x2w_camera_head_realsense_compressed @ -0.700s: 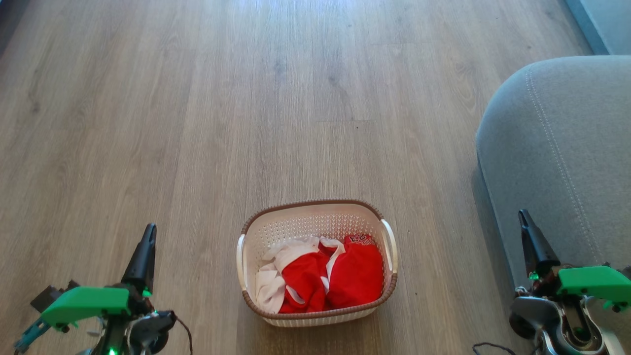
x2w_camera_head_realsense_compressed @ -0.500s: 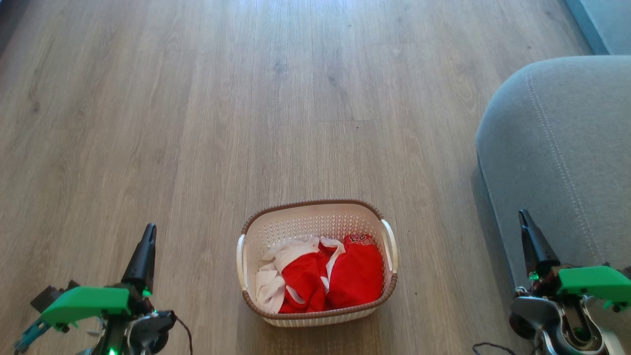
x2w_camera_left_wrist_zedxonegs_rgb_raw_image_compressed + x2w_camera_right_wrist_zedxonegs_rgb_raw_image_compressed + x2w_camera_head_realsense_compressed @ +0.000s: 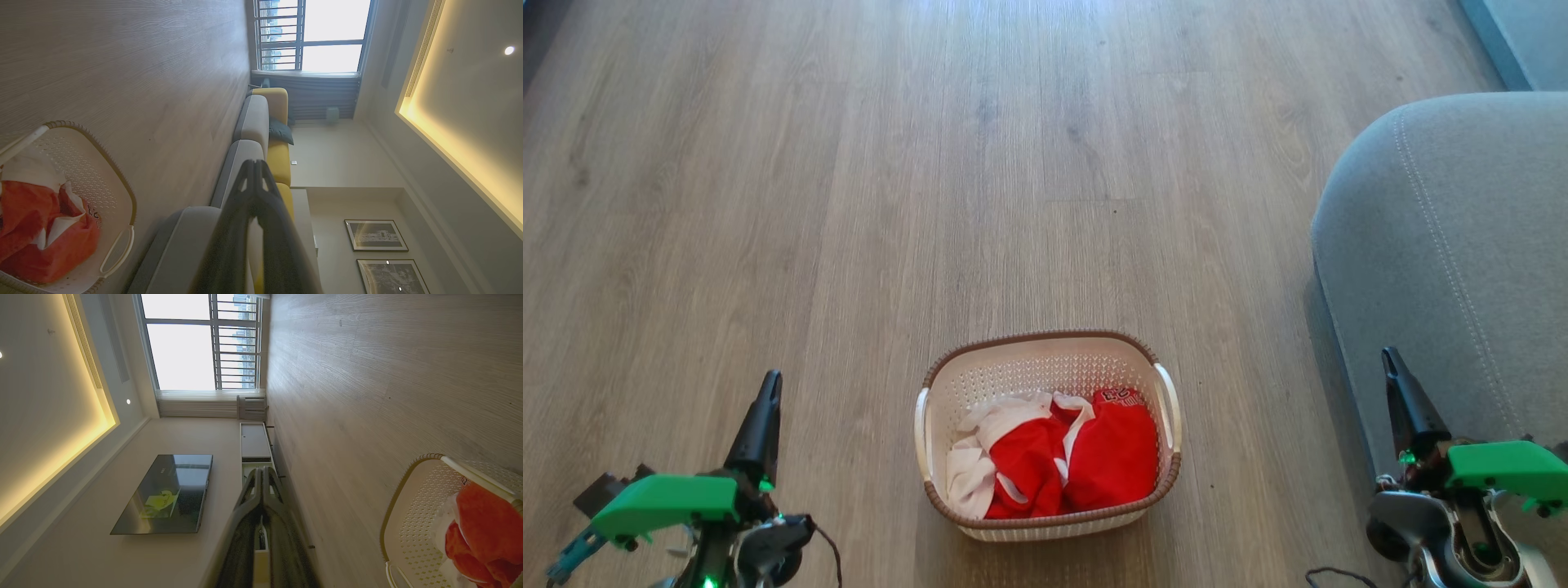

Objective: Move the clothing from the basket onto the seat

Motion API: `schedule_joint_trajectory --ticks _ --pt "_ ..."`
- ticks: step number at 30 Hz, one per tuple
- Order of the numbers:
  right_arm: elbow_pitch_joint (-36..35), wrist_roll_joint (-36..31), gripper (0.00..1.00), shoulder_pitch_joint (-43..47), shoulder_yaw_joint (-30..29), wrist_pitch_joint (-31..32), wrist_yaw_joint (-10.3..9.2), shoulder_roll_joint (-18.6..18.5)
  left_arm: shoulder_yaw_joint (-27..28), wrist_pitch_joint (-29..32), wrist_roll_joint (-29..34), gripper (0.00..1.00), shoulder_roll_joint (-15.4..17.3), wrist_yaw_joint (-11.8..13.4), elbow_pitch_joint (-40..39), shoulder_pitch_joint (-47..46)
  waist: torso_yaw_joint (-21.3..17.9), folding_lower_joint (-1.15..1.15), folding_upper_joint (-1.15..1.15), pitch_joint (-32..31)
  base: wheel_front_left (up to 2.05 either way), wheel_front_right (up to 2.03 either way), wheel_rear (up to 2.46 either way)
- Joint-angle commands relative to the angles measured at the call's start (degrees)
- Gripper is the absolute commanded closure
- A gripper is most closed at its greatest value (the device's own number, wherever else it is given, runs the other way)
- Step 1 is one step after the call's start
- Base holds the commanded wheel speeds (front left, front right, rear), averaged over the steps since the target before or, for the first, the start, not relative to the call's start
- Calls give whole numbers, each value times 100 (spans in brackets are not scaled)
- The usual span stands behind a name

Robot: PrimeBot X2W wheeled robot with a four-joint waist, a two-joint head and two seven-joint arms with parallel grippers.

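Observation:
Red and white clothing (image 3: 1054, 457) lies bunched in the cream basket (image 3: 1045, 359) on the wood floor, low in the middle of the head view. The grey seat (image 3: 1462, 245) fills the right side, its stitched corner rounded. My left gripper (image 3: 770, 378) stands shut at lower left, well left of the basket, nothing in it. Shut too, my right gripper (image 3: 1387, 354) is at lower right, in front of the seat's edge. The left wrist view has the basket (image 3: 118, 192), the clothing (image 3: 36, 228) and the shut left gripper (image 3: 255, 163). The right wrist view has the basket (image 3: 408, 506), clothing (image 3: 482, 526) and the shut right gripper (image 3: 261, 469).
Bare wood floor (image 3: 931, 163) stretches beyond and beside the basket. The left wrist view takes in a row of grey and yellow sofa sections (image 3: 261, 122) toward a window. A wall television (image 3: 167, 494) and a low cabinet (image 3: 253, 445) appear in the right wrist view.

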State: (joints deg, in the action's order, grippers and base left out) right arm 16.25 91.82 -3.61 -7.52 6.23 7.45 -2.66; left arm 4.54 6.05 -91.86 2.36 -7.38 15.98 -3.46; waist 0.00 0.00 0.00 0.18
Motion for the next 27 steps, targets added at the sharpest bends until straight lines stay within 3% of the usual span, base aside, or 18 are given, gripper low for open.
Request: schedule_joint_trajectory --ticks 1,27 --pt "-223 37 100 -257 102 24 3 -21 196 42 -32 100 52 -11 -195 -273 0 0 0 0 0 0 0" --pt "-223 37 100 -257 102 24 3 -21 196 42 -32 100 52 -11 -195 -273 0 0 0 0 0 0 0"
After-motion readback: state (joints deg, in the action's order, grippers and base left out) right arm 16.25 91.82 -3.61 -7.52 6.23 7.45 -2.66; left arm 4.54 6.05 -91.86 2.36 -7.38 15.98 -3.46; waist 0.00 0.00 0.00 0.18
